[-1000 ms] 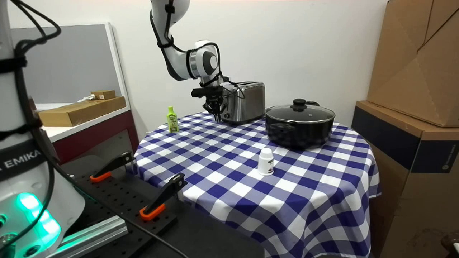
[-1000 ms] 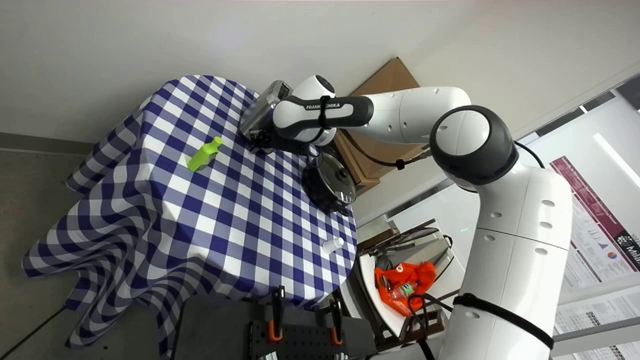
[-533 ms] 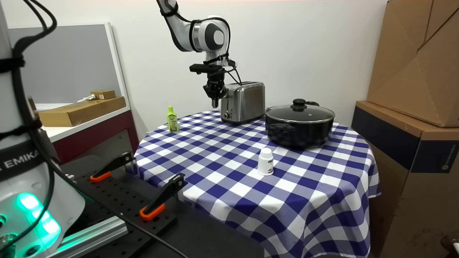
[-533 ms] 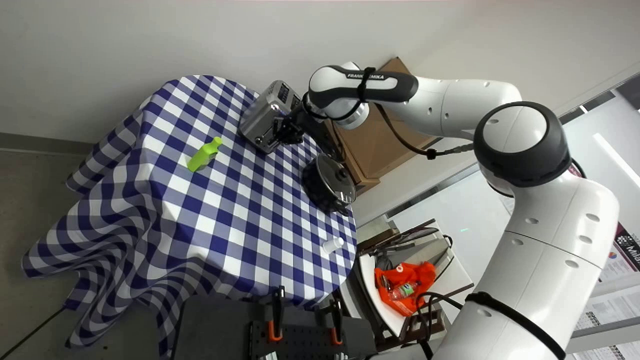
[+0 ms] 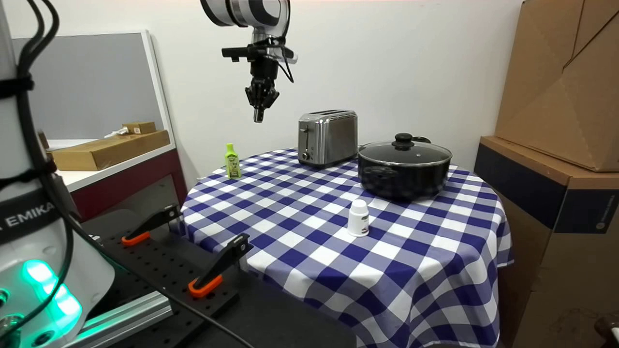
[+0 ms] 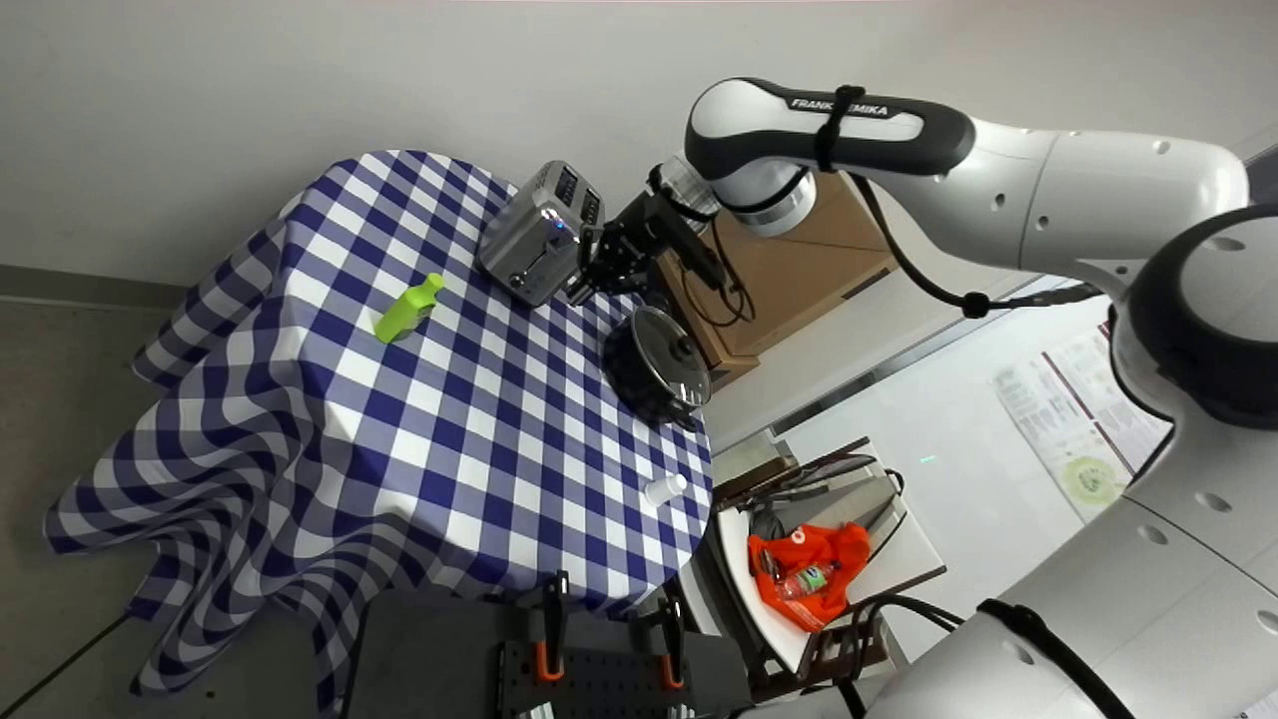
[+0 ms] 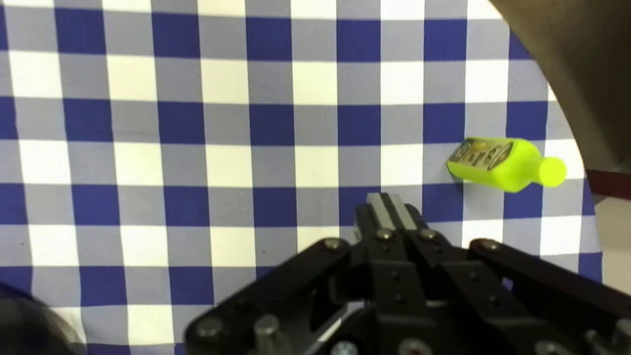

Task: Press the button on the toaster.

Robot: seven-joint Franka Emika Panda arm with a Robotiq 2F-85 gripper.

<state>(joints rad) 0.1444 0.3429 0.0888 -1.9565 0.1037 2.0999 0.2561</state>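
Observation:
The toaster [image 5: 338, 140] is a boxy brushed-steel one with a dark base, upright at the back of the table. It shows in both exterior views [image 6: 521, 238]. Its narrow front has a dark lever [image 5: 304, 129] near the top of a vertical slot and a round knob [image 5: 305, 155] low down. My gripper [image 5: 258, 117] hangs in the air, pointing down, apart from the toaster's front. It also shows in an exterior view [image 6: 577, 292] and the wrist view [image 7: 387, 199]. Its fingers are together with nothing between them. In the wrist view I cannot make out the toaster for certain.
A black lidded pot [image 5: 405, 179] stands beside the toaster. A green bottle [image 5: 232, 162] stands near the table's edge, and also shows in the wrist view [image 7: 498, 162]. A white bottle [image 5: 358, 220] stands on the checked cloth [image 5: 290, 232]. Cardboard boxes [image 5: 556, 87] flank the table.
My gripper has risen from low at the toaster's front and moved away from it. The toaster's front, hidden behind the gripper before, now shows. The toaster, pot and bottles have not moved.

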